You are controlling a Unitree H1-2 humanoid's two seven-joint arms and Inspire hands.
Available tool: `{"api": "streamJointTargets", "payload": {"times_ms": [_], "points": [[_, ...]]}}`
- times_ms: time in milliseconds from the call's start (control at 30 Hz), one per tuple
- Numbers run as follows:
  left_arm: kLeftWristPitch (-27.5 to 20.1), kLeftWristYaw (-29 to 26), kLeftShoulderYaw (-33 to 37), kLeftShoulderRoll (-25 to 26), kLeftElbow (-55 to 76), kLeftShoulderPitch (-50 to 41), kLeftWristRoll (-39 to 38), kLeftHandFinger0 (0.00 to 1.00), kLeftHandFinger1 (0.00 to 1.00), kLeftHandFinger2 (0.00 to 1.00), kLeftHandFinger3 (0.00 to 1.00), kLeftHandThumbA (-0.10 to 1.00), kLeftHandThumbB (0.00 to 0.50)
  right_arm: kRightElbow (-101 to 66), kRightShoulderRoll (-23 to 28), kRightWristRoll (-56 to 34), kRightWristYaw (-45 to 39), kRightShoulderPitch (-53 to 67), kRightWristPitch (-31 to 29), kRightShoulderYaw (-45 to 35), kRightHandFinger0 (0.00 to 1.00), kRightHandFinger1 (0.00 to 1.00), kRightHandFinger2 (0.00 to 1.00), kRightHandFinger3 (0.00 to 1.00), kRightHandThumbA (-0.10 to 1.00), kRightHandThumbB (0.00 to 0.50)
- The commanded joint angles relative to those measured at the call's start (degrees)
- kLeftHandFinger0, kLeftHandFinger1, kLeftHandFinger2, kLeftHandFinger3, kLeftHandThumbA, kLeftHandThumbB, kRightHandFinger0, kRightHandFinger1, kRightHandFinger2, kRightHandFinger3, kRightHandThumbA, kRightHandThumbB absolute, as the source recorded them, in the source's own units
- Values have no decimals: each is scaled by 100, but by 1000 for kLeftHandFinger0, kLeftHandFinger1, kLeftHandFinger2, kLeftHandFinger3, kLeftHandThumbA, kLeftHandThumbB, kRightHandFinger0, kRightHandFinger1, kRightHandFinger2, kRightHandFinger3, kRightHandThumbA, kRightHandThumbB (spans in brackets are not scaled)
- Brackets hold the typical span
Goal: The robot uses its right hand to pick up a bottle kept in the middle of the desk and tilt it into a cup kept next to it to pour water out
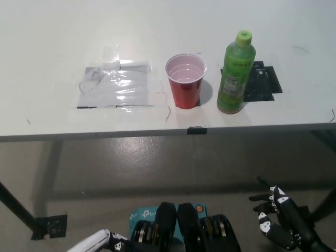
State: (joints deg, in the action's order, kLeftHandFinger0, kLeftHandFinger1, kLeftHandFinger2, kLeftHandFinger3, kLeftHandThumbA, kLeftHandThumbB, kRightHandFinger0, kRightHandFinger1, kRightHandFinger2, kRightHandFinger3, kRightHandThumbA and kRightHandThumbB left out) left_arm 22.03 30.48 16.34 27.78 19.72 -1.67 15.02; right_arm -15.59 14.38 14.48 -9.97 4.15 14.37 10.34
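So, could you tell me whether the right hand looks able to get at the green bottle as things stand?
Probably yes: the right hand hangs low before the table, fingers apart, and the bottle stands near the table's front edge, its right side unblocked.
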Motion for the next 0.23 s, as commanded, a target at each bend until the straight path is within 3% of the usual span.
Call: {"api": "streamJointTargets", "payload": {"times_ms": [0, 100, 133, 200], "points": [[-192, -72, -32, 50, 52, 132, 3, 874, 735, 782, 1000, 1000, 417, -94, 97, 141, -12, -138, -169, 6, 571, 607, 712, 1000, 45, 117], [-128, -71, -25, 43, 63, 144, 18, 868, 735, 777, 1000, 1000, 429, -107, 119, 140, -44, -142, -211, 19, 559, 597, 706, 1000, 42, 114], [-260, -87, -27, 50, 30, 141, -1, 827, 713, 776, 1000, 1000, 407, -109, 118, 153, -37, -140, -215, 20, 553, 592, 700, 1000, 42, 118], [-307, -97, -22, 52, 11, 139, 7, 819, 712, 780, 1000, 1000, 411, -120, 119, 167, -49, -141, -182, 25, 557, 600, 708, 999, 45, 118]]}}
